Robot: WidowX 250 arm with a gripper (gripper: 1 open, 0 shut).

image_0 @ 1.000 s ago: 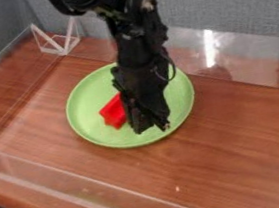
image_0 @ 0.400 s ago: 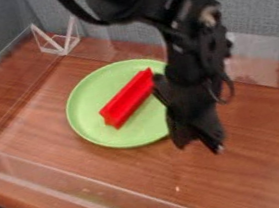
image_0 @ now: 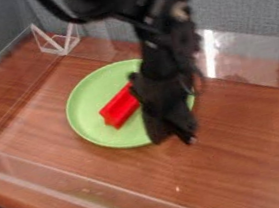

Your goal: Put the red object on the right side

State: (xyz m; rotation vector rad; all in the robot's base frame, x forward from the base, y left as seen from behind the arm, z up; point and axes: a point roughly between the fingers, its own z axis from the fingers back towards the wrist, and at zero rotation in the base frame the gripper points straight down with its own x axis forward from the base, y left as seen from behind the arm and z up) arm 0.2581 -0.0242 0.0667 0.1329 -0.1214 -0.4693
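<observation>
- The red object (image_0: 120,107) lay flat on the lime-green plate (image_0: 89,110), left of the frame's centre. Only its lower-left end showed, because the black arm crossed in front of the rest.
- The gripper (image_0: 181,134) pointed straight down just right of centre, its tip over the plate's lower-right rim where green gave way to wood. Motion blur hid the fingertips, but the jaws read as partly open.
- No red showed between or below the jaws, so they appeared to hold nothing; the block's resting on the plate fits that reading.
- The block sat on the plate rather than the bare wood, so the task looked undone.
- The brown tabletop (image_0: 248,127) to the right of the plate was the likely destination, since it was bare wood.
- Clear acrylic walls (image_0: 248,51) ringed the table, which would limit how far right the block could be set.
- A small clear stand (image_0: 56,37) stood in the upper left, well apart from the work.
</observation>
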